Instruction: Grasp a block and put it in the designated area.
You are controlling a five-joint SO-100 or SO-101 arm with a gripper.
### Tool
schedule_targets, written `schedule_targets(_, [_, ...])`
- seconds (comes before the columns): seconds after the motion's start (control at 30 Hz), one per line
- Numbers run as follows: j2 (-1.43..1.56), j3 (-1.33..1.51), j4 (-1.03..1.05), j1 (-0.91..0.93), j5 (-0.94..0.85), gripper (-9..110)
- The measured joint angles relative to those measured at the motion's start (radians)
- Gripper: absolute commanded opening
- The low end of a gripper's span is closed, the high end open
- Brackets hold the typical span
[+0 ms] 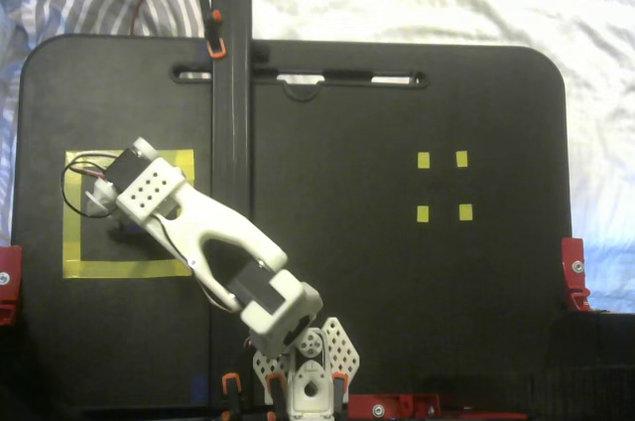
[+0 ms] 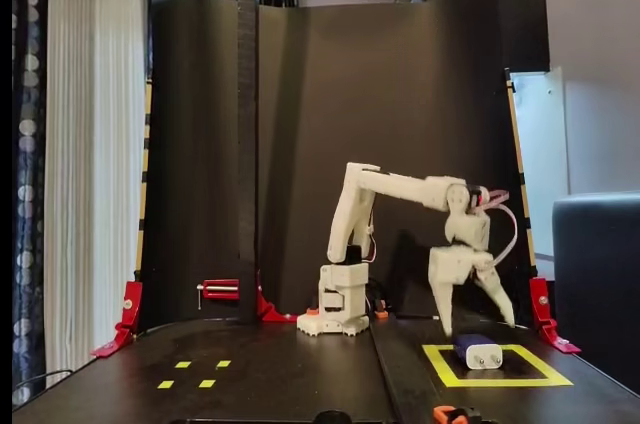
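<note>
In the side-on fixed view the dark-blue block (image 2: pixel 478 352) lies flat on the black board inside the designated area (image 2: pixel 500 381), a square of yellow tape. My gripper (image 2: pixel 478 325) hangs just above the block. It is open, with its fingers spread to either side and not touching the block. Seen from above in a fixed view, the white arm reaches over the same designated area (image 1: pixel 70 217). There the gripper (image 1: pixel 104 205) sits over the square's upper middle, and my wrist hides the block.
A long black bar lies clamped flat just right of the yellow square in the top-down fixed view. Four tiny yellow tape squares (image 1: pixel 444 186) mark the board's other half. The arm's base (image 2: pixel 342 309) is at the board's edge, and red clamps (image 2: pixel 546 316) hold the corners.
</note>
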Motion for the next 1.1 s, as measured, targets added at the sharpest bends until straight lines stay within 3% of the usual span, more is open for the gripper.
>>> schedule_targets(0.37, [0.077, -0.023, 0.089, 0.006, -0.015, 41])
schedule_targets(0.87, [0.081, -0.055, 0.103, 0.018, -0.015, 2])
schedule_targets(1.1, [0.081, -0.061, 0.104, 0.026, -0.015, 0])
